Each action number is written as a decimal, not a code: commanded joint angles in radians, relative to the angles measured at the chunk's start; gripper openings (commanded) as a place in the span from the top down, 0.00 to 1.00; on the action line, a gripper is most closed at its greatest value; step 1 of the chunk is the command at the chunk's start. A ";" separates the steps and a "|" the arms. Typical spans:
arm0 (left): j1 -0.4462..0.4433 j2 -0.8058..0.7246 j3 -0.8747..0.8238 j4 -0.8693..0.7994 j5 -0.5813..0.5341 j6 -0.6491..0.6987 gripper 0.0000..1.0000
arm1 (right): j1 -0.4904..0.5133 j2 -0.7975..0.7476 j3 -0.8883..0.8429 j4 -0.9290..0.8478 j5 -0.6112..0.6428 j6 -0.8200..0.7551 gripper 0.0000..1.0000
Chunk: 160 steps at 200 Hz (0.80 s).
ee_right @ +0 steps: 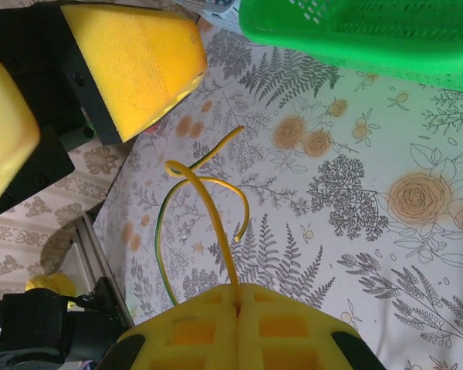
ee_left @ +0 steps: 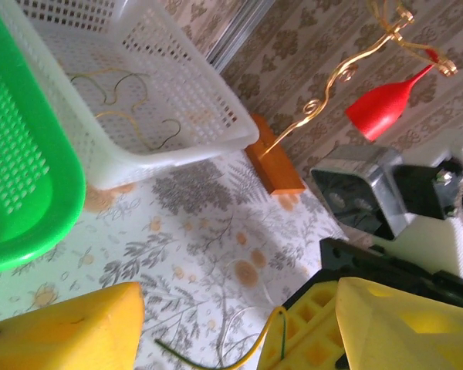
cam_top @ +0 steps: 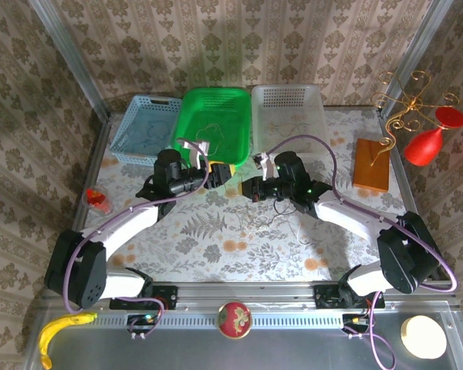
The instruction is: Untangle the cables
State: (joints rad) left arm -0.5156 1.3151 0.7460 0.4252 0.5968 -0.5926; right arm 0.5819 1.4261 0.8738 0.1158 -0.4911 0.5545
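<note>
While the left gripper point(ee_left: 216, 327) is held open, a yellow cable point(ee_right: 208, 204) is pinched between the closed fingers of the right gripper point(ee_right: 236, 299), its loose loop curled over the flowered table point(ee_right: 386, 193) near a green basket point(ee_right: 355, 31).

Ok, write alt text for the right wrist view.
The right gripper, shut, pinches a yellowish cable that loops up over the floral table. The left gripper hangs open at upper left; a green basket edges the top right.

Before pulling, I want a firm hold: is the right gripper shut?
Shut: the right gripper has its fingers pressed together, pinching the yellow cable.
</note>
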 commanded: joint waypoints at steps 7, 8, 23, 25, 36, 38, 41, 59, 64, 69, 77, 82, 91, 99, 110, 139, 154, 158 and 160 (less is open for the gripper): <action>0.000 0.017 -0.047 0.187 0.038 -0.101 0.33 | 0.006 -0.001 0.011 0.061 -0.033 0.026 1.00; 0.000 0.019 -0.050 0.191 0.037 -0.104 0.33 | 0.006 -0.002 0.010 0.062 -0.032 0.027 1.00; 0.000 0.033 -0.069 0.252 0.038 -0.153 0.32 | 0.006 -0.004 0.005 0.076 -0.031 0.034 1.00; 0.000 0.034 -0.072 0.261 0.038 -0.161 0.32 | 0.006 -0.004 0.004 0.078 -0.030 0.036 1.00; 0.000 0.044 -0.088 0.316 0.035 -0.207 0.32 | 0.006 -0.007 0.001 0.089 -0.026 0.042 1.00; 0.000 0.047 -0.091 0.325 0.035 -0.213 0.32 | 0.006 -0.008 -0.001 0.091 -0.025 0.043 1.00; 0.000 0.051 -0.096 0.339 0.035 -0.227 0.32 | 0.006 -0.009 -0.002 0.095 -0.025 0.045 1.00; 0.002 0.068 -0.114 0.406 0.033 -0.282 0.32 | 0.007 -0.013 -0.004 0.106 -0.014 0.051 1.00; 0.003 0.071 -0.120 0.418 0.030 -0.295 0.32 | 0.006 -0.015 -0.006 0.112 -0.011 0.051 1.00; 0.003 0.073 -0.124 0.432 0.027 -0.304 0.32 | 0.006 -0.015 -0.010 0.115 -0.009 0.055 1.00; 0.005 0.077 -0.131 0.448 0.022 -0.317 0.31 | 0.006 -0.019 -0.009 0.121 -0.004 0.058 1.00; 0.005 0.079 -0.135 0.456 0.019 -0.325 0.31 | 0.006 -0.019 -0.011 0.123 0.000 0.058 1.00; 0.005 0.083 -0.140 0.470 0.016 -0.337 0.31 | 0.006 -0.020 -0.009 0.125 0.002 0.060 1.00; 0.005 0.087 -0.143 0.484 0.012 -0.352 0.30 | 0.006 -0.020 -0.010 0.128 0.005 0.062 1.00; 0.006 0.092 -0.146 0.507 0.011 -0.373 0.30 | 0.007 -0.016 -0.010 0.131 0.009 0.063 1.00; 0.005 0.109 -0.152 0.573 0.010 -0.431 0.30 | 0.005 -0.004 -0.012 0.145 0.018 0.069 1.00; 0.005 0.117 -0.151 0.593 0.012 -0.450 0.30 | 0.004 0.003 -0.012 0.155 0.020 0.071 1.00; 0.005 0.119 -0.151 0.598 0.012 -0.452 0.30 | 0.004 0.006 -0.012 0.158 0.021 0.073 1.00; 0.005 0.120 -0.152 0.600 0.013 -0.455 0.30 | 0.004 0.008 -0.012 0.159 0.021 0.073 1.00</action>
State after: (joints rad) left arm -0.5156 1.4212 0.6025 0.9257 0.6056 -0.9833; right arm 0.5827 1.4261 0.8734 0.2363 -0.4976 0.6106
